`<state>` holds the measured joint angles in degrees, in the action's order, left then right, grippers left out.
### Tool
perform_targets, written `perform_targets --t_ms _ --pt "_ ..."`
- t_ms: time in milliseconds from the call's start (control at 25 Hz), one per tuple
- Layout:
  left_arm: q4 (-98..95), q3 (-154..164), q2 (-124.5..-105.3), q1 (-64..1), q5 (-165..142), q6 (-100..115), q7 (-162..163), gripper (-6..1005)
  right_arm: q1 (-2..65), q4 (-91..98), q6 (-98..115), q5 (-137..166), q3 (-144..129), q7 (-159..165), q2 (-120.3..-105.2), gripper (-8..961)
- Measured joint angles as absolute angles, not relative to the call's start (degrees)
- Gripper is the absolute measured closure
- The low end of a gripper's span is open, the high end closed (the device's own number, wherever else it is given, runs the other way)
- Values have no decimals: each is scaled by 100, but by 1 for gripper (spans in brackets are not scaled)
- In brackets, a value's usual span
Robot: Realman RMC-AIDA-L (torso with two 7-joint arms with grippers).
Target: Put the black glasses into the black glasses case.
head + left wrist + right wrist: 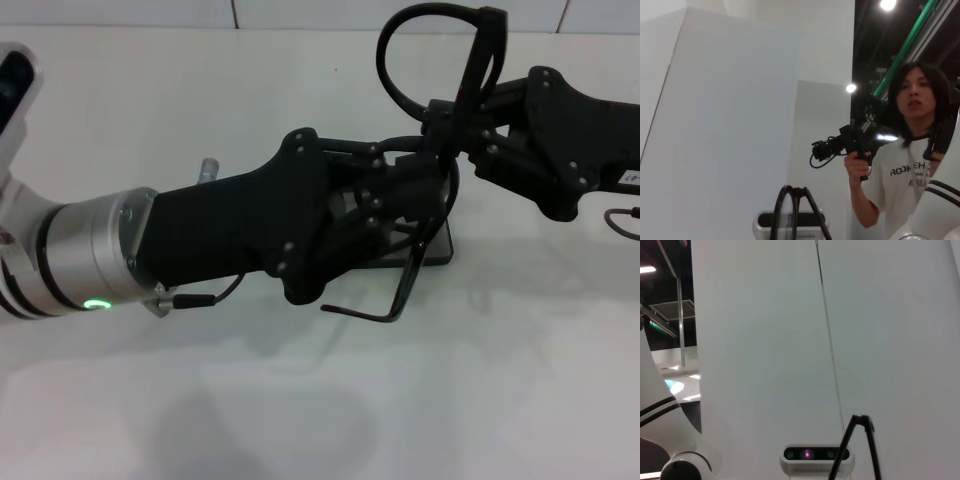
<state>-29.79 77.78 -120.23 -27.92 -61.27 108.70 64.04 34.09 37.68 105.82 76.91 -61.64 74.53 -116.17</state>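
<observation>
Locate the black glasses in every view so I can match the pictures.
Head view: the black glasses sit top centre, held up between both grippers.
Left wrist view: lens rim and temples at the bottom edge.
Right wrist view: one temple at the bottom edge.
Shared landmark: the glasses themselves.

Left gripper and right gripper meet above the table centre. Glasses stand between them, rising behind. Case lies on the table beneath the left gripper.
</observation>
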Motion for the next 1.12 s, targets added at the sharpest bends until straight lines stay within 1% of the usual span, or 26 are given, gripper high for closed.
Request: perform_targets --t_ms 1120 --pt "-2935 7778 -12032 -2801 -6073 10590 6390 871 3428 3734 10524 7561 -6309 7390 -11611 881"
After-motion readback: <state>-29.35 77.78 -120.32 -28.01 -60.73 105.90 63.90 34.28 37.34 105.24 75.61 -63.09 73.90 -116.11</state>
